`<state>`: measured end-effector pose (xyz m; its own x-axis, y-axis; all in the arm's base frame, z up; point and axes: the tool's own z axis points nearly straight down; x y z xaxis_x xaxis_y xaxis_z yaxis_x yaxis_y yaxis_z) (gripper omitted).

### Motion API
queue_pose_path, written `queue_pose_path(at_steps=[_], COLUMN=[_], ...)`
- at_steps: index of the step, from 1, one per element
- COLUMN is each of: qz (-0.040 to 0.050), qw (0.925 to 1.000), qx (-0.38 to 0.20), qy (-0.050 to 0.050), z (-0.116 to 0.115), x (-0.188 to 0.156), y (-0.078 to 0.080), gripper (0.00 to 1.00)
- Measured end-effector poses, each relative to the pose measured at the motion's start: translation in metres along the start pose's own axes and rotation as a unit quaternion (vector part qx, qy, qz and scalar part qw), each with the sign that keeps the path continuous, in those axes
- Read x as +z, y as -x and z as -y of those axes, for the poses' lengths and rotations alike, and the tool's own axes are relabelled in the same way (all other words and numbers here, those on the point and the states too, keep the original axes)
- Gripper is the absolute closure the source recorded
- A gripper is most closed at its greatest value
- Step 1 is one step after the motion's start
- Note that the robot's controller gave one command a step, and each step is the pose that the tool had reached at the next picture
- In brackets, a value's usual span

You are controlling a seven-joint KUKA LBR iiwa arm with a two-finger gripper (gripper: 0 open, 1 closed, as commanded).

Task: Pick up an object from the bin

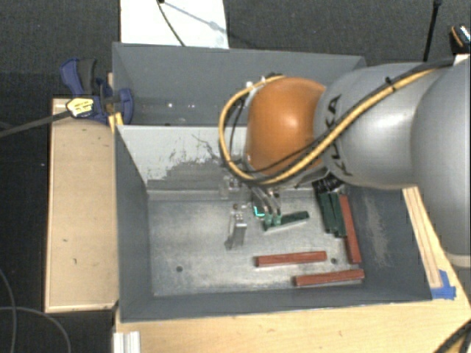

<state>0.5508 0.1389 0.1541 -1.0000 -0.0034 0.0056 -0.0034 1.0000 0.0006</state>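
Observation:
My gripper (254,223) hangs below the arm's orange cover over the middle of the bin floor. Its fingers stand apart: a grey one (237,232) on the left, the other (269,213) on the right. A small dark green flat piece (291,219) lies on the floor, its left end touching or just beside the right finger. I cannot tell whether that end is between the fingers. A red-brown bar (291,258) lies flat a little in front of the gripper.
A second red-brown bar (327,276) lies near the front wall. A third (352,234) runs along the right side beside a dark green block (331,210). The left half of the floor is bare metal. The arm covers the bin's back right.

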Motion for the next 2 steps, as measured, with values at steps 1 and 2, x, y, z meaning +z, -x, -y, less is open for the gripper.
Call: queue_pose_path(at_steps=[1, 2], qz=[0.0022, 0.0072], qw=[0.9908, 0.9938], qx=[-0.135, -0.111], qy=[-0.001, -0.003], z=[0.091, 0.170], x=[0.084, 0.051], y=[-0.010, 0.036], gripper=[0.00, 0.00])
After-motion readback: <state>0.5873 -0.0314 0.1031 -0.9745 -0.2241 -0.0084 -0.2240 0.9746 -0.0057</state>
